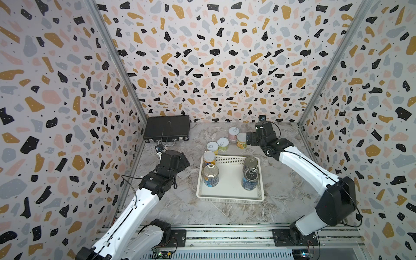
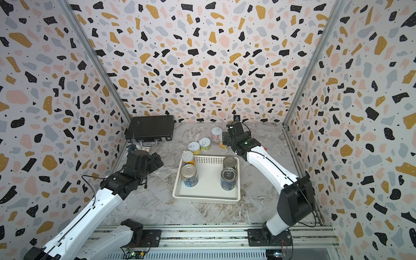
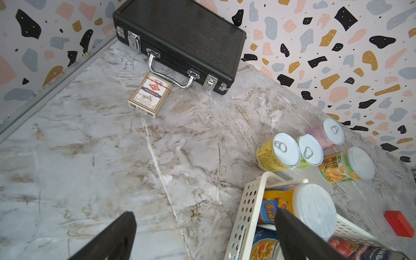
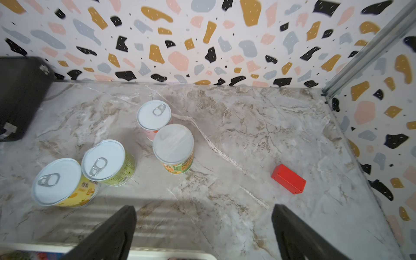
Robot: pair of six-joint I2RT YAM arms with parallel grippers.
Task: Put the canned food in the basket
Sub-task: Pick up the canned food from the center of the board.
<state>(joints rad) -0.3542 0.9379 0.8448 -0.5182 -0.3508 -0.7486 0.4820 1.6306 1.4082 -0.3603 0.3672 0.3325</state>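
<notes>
The white basket [image 1: 229,199] [image 2: 206,198] stands mid-table and holds several upright cans, among them a blue one [image 1: 211,176] and a navy one [image 1: 249,180]. Behind it several more cans stand on the table: yellow [image 1: 212,147], green [image 1: 222,144], pink [image 1: 233,133] and a peach-label one [image 1: 241,140] [image 4: 173,148]. My left gripper [image 3: 204,225] [image 1: 183,162] hovers open and empty beside the basket's far left corner. My right gripper [image 4: 203,216] [image 1: 251,138] hangs open and empty just right of the peach-label can, above bare table behind the basket.
A black briefcase [image 1: 166,128] [image 3: 180,42] lies at the back left with a card packet [image 3: 150,94] in front of it. A small red block [image 4: 288,179] [image 3: 398,224] lies on the table to the right of the cans. Patterned walls close in three sides.
</notes>
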